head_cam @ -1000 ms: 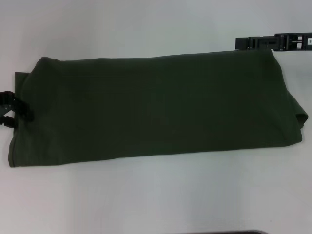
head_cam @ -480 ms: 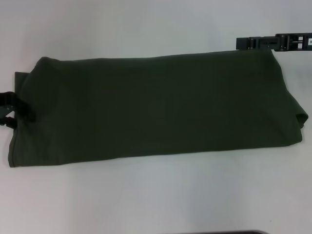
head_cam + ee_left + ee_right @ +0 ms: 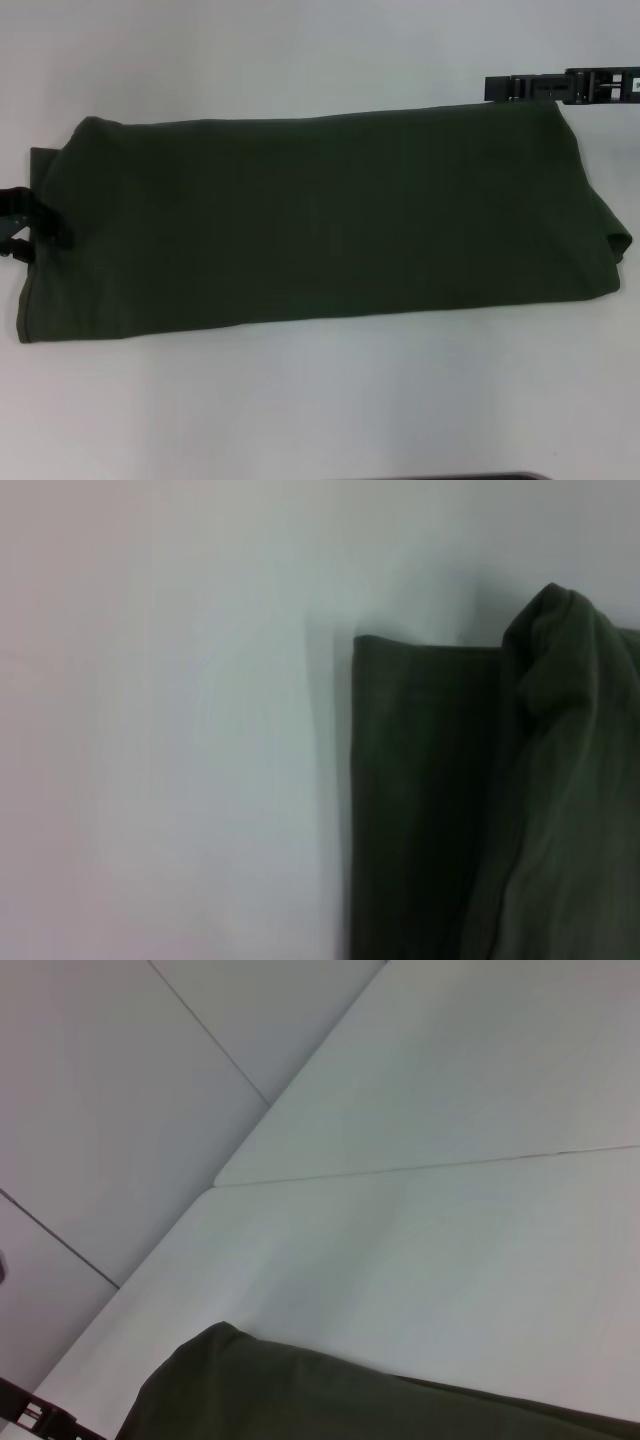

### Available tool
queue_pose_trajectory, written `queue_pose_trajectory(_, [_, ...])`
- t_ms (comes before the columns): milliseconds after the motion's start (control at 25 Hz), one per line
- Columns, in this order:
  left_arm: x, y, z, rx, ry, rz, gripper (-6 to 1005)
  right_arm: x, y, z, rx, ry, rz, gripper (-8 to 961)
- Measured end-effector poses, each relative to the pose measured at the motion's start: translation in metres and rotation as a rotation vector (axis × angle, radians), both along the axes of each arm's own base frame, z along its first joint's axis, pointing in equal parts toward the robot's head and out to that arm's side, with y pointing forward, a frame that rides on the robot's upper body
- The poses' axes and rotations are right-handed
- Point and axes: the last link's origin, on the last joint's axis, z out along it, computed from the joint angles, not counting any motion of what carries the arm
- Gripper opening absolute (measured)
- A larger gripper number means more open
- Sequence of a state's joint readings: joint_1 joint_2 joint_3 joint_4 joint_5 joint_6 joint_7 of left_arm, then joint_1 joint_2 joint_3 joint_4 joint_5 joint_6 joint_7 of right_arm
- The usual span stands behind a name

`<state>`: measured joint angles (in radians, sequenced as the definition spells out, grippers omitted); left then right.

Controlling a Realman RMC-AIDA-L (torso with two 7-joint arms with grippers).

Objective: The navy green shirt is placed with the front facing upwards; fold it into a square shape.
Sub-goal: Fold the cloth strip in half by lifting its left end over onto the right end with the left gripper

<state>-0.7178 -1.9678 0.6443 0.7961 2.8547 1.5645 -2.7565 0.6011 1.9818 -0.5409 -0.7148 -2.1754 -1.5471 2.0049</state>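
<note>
The navy green shirt (image 3: 320,215) lies on the white table as a long dark olive band running left to right, with its lettering and collar hidden. My left gripper (image 3: 40,228) sits at the band's left end, one black finger lying over the cloth edge, not pinching it. In the left wrist view the shirt (image 3: 480,810) shows a straight folded edge with a raised bunch of cloth beside it. My right gripper (image 3: 492,88) hovers at the far right corner of the band, just beyond its far edge. The right wrist view shows only that corner of the shirt (image 3: 300,1395).
The white table (image 3: 320,400) reaches all round the shirt. A seam between table panels (image 3: 430,1167) runs beyond the shirt's far edge. A dark strip (image 3: 470,477) shows at the near edge of the head view.
</note>
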Motion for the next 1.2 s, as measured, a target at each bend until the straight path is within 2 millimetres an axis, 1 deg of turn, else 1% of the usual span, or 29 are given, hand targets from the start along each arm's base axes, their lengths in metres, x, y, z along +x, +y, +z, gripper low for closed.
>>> queue_pose_trajectory(720, [-0.0007, 0.0007, 0.0028, 0.004, 0.004, 0.001, 534, -0.0003, 0.0009, -0.0001, 0.002, -0.003, 0.0, 802])
queue_pose_trajectory(1200, [-0.0032, 0.0015, 0.0095, 0.021, 0.015, 0.011, 533, -0.0018, 0.0018, -0.0002, 0.001, -0.002, 0.005, 802])
